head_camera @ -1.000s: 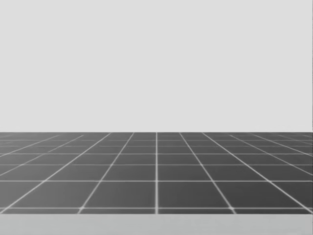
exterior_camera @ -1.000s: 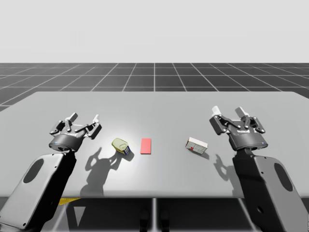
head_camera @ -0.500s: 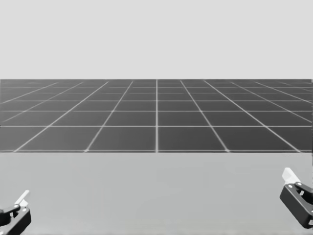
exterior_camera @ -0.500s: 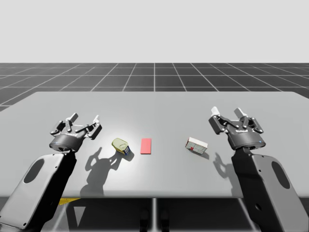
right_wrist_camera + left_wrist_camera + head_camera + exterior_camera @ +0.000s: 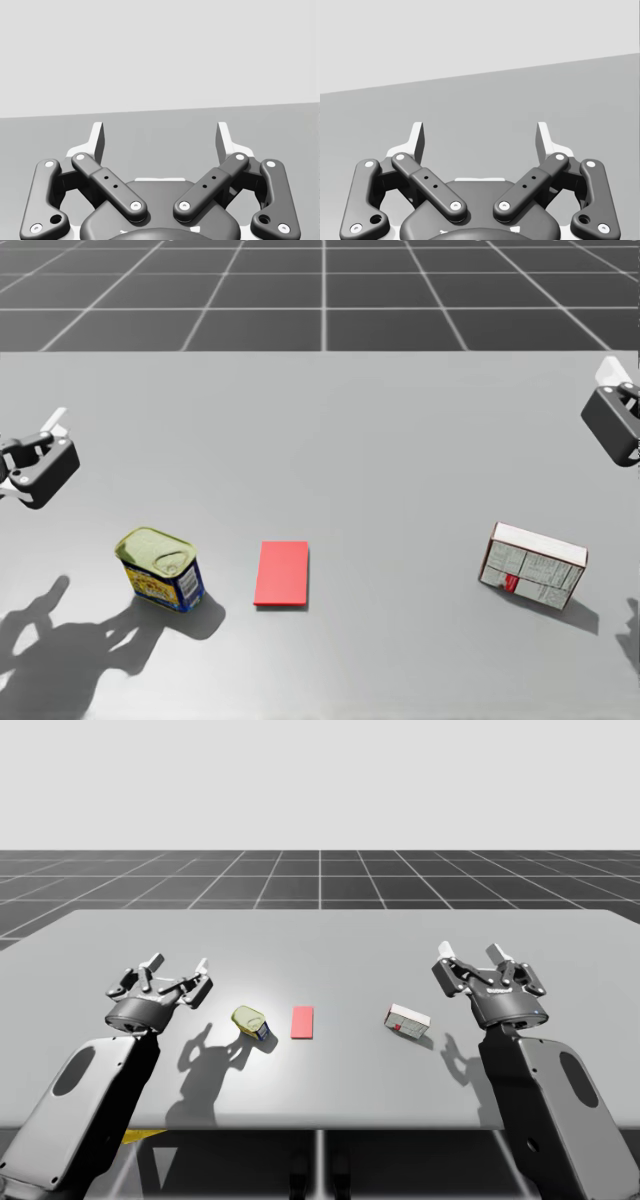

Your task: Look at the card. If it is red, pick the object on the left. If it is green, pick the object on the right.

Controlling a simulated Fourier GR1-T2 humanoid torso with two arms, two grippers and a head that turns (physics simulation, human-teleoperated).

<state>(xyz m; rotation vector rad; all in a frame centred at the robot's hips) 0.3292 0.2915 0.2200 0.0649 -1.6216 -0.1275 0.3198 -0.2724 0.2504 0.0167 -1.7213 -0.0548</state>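
A red card (image 5: 302, 1021) (image 5: 282, 573) lies flat at the middle of the grey table (image 5: 330, 935). Left of it stands a small tin with a yellowish lid and blue-yellow sides (image 5: 252, 1022) (image 5: 160, 568). Right of the card a white box with a red mark (image 5: 408, 1021) (image 5: 532, 566) lies on its side. My left gripper (image 5: 176, 970) (image 5: 480, 140) hovers open, left of the tin and apart from it. My right gripper (image 5: 472, 958) (image 5: 160, 140) is open too, right of the box, with nothing between its fingers.
The table's far edge (image 5: 320, 352) meets a dark gridded floor (image 5: 320, 875). Shadows of both arms fall on the table near its front edge (image 5: 320, 1128). Bare table surface lies beyond the objects.
My head has turned downward, so the head view now takes in the tin, card and box instead of the floor. Both arms have barely shifted.
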